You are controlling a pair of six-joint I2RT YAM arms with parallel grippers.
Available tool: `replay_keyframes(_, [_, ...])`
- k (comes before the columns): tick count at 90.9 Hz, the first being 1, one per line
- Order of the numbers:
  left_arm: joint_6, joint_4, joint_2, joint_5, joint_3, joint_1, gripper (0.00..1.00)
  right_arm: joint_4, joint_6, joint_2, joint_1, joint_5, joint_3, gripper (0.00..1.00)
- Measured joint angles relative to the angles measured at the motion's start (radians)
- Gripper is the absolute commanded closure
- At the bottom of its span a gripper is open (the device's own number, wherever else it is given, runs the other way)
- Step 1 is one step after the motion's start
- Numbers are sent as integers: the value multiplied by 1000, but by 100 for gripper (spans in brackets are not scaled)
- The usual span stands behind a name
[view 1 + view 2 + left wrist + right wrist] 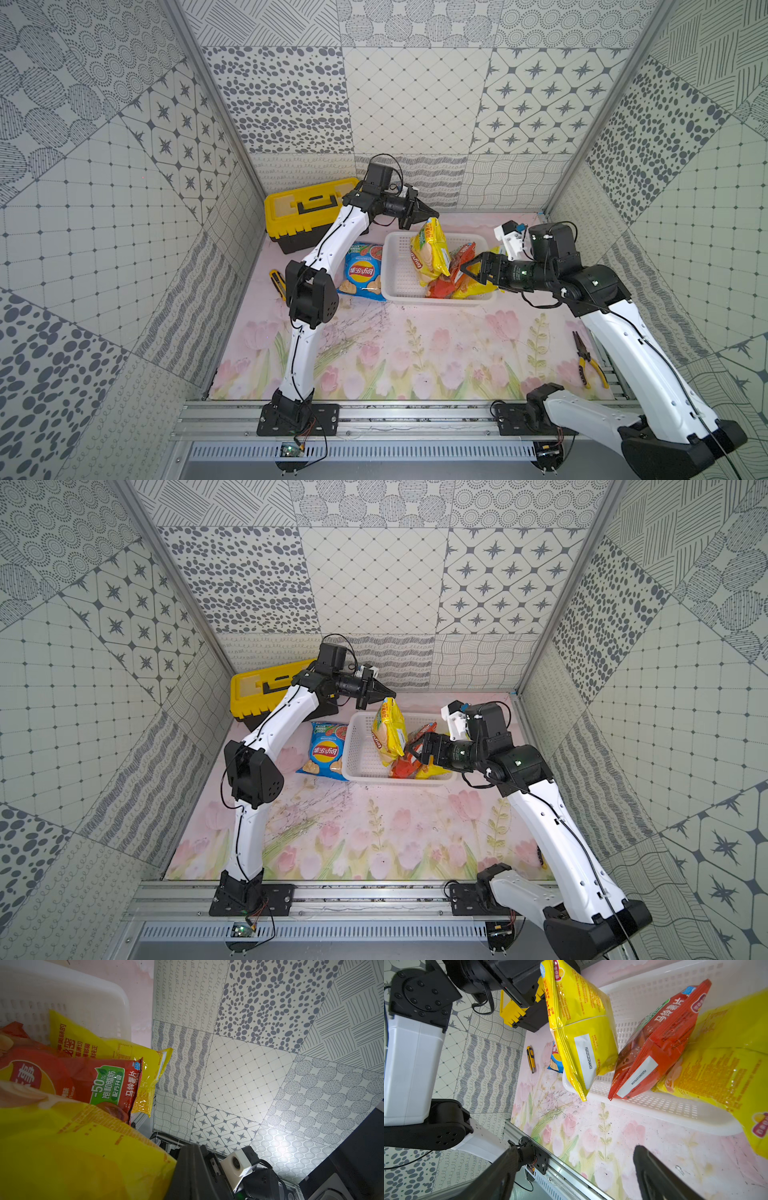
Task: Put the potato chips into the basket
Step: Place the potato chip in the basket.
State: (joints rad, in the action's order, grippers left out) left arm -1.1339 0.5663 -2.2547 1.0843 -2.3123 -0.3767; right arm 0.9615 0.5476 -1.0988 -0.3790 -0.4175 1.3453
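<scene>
One yellow bag (430, 253) pinched by left fingers (424, 212), arm (332, 239) arched forward

blue bag (555, 1064) mostly visible, toolbox (286, 220) partly covered

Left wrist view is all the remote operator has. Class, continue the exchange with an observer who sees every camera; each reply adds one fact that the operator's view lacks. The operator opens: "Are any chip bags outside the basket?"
Observer: Yes. The blue chip bag lies flat on the mat right beside the white basket, on the left arm's side.
Operator: How is the big yellow bag in front of me held?
Observer: The left end effector is shut on the top edge of the yellow chip bag, which hangs over the basket.
Operator: And the right end effector?
Observer: The right end effector is open, with nothing between its fingers, close by the red chip bag.
</scene>
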Motion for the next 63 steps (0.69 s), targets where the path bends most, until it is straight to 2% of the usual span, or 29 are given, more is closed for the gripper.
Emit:
replay_keyframes(30, [19, -11, -45, 40, 92, -6, 100, -1, 2, 0, 0, 1, -9, 8])
replay_keyframes(56, [-20, -125, -105, 77, 109, -40, 100, -4, 7, 0, 0, 1, -37, 8])
replay_keyframes(63, [-42, -161, -116, 83, 128, -46, 87, -9, 14, 0, 0, 0, -37, 8])
